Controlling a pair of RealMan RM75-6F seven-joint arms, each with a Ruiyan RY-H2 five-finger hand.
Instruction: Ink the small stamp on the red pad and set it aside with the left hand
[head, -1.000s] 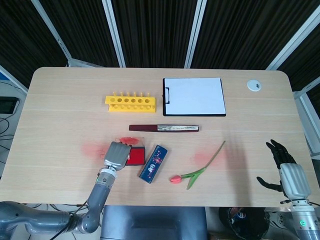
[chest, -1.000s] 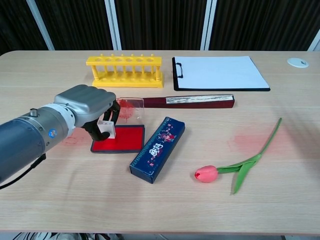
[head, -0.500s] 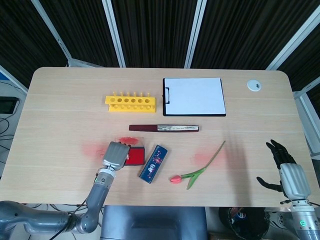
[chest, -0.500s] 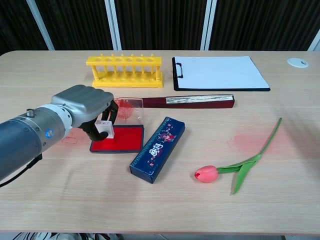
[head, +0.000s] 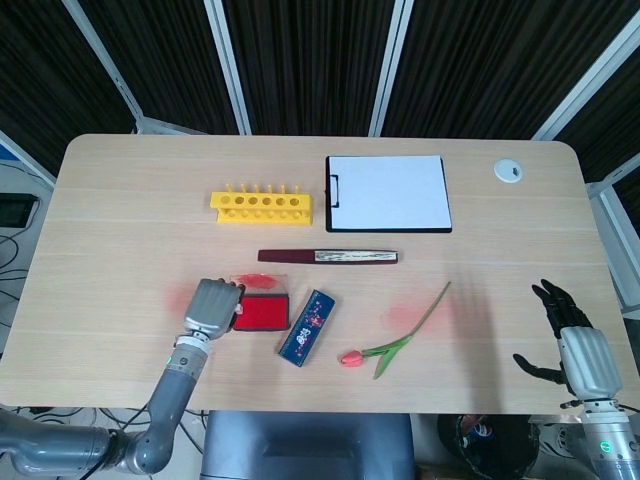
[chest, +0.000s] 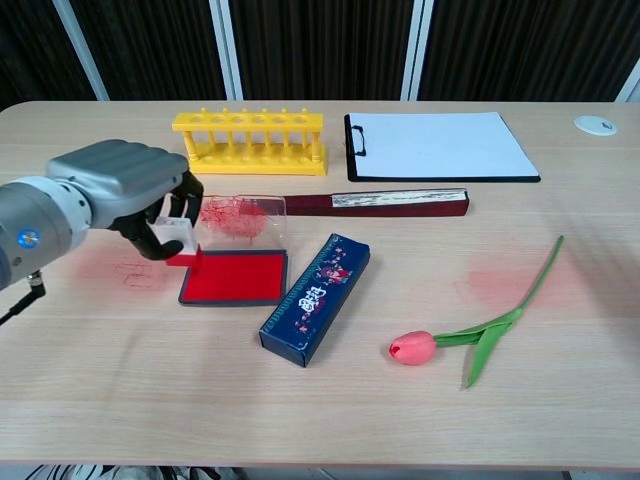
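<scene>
One left hand (chest: 120, 190) at the counter's (head: 120, 200) near-left part; one right hand (head: 578, 350) raised at the far right edge, fingers spread, holding nothing, seen only in the head view.
One small stamp (chest: 175, 233), clear-bodied, gripped in the left hand's curled fingers (chest: 155, 240); it sits just off the left edge of the red pad (chest: 235, 277), at the pad's far-left corner; whether its face touches the counter I cannot tell.
One red pad, open, just right of the left hand; its clear lid (chest: 240, 217), smeared red, stands up behind it.
One dark blue box (chest: 315, 297) with floral print, just right of the pad, lying at a slant.
One tulip (chest: 470, 335), pink bud and green stem, well right of the left hand, between the two hands.
One dark red folded fan (chest: 378, 203) beyond the pad; one yellow rack (chest: 250, 142) beyond the left hand; one clipboard (chest: 440, 146) with white paper far right of it; one white disc (head: 509, 171) at the far corner.
Two faint red smudges on the counter, one by the left hand (chest: 130, 272), one by the tulip stem (chest: 500, 280).
Change from a second ago: the left hand was over the pad with the stamp on the red surface; now hand and stamp have shifted left, off the pad, leaving the red surface uncovered; right hand unmoved; other things unmoved.
</scene>
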